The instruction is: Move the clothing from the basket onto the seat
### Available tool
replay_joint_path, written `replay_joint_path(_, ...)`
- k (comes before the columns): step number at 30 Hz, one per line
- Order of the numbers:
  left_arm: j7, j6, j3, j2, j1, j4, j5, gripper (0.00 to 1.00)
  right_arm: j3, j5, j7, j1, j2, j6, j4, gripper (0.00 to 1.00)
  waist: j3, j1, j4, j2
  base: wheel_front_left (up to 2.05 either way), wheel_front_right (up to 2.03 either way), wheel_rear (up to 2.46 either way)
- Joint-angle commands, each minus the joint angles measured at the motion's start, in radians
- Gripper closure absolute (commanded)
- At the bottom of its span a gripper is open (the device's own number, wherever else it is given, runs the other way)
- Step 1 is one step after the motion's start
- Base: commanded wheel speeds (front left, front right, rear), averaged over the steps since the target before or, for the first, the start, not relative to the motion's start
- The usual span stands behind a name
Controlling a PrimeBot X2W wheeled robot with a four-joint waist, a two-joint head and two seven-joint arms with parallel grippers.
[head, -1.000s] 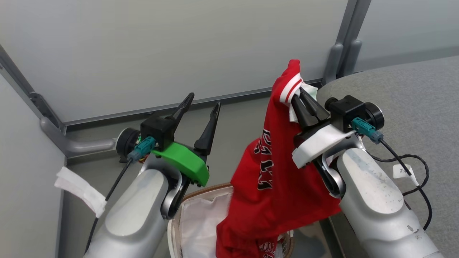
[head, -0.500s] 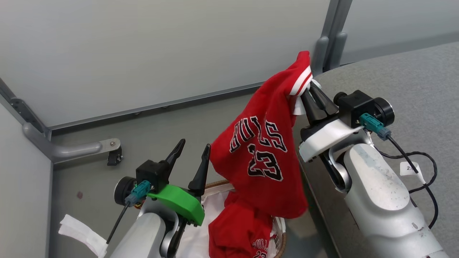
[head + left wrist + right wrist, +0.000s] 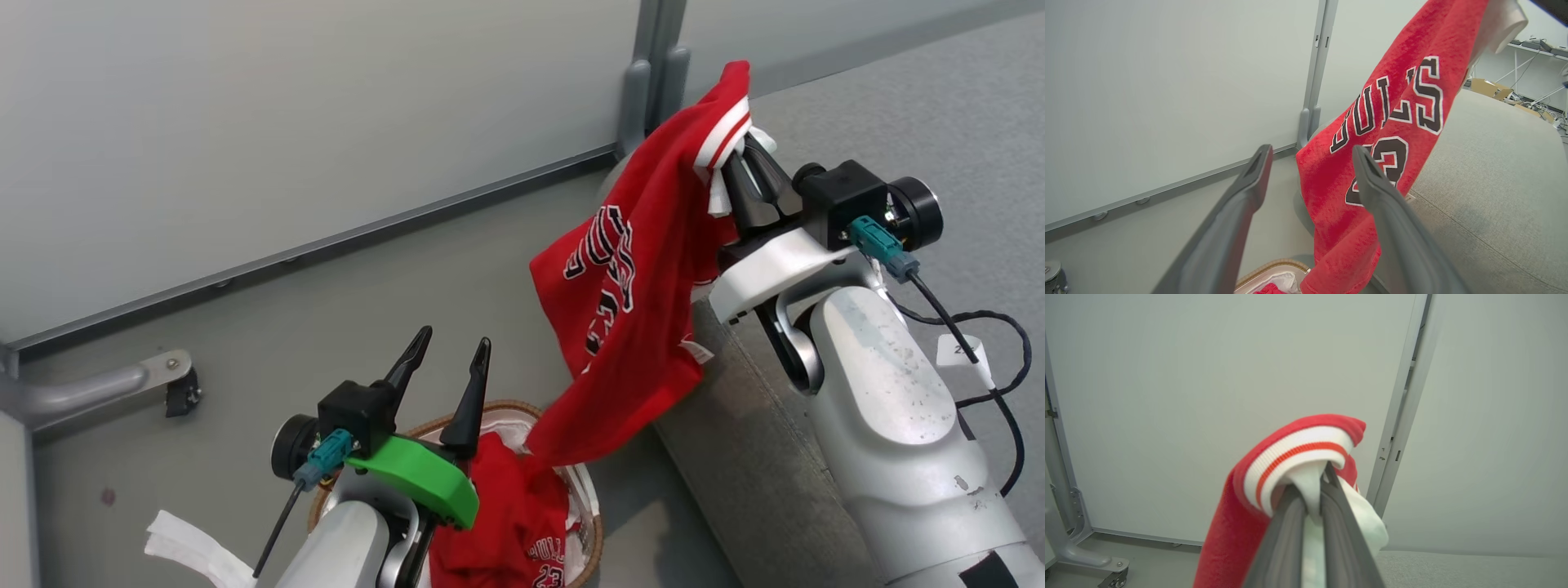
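Hanging jersey [image 3: 645,327] | long axis slanted, trim [image 3: 722,135] up | right jaws pinching trim | left jaws spread, empty

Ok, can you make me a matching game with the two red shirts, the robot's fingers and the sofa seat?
Things:
1. upper red shirt
2. lower red shirt
3. left fingers
4. seat

Colour, place or state:
A. spread apart, holding nothing
B. grey fabric
C. hanging from the shut right fingers
D. lying in the basket

Pairs: 1-C, 2-D, 3-A, 4-B
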Motion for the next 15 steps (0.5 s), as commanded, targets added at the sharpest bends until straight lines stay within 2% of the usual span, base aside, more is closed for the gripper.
replay_joint_path(1,-0.001,-0.003,0.0,0.001,0.016,-0.005,0.01,0.0,-0.011,-0.016,-0.002,-0.017,-0.003,-0.001,0.003,1.0,0.017,0.0,-0.081,0.0,0.0,0.0,0.0)
replay_joint_path(8,-0.001,-0.003,-0.023,-0.001,0.02,-0.02,0.011,0.0,-0.085,-0.074,-0.002,-0.027,-0.003,-0.001,0.008,1.0,0.031,0.0,-0.168,0.0,0.0,0.0,0.0)
replay_joint_path(15,-0.001,-0.003,-0.053,-0.001,0.003,-0.029,-0.001,0.0,-0.151,-0.099,-0.002,-0.042,-0.011,-0.001,0.014,1.0,0.061,0.0,-0.179,0.0,0.0,0.0,0.0)
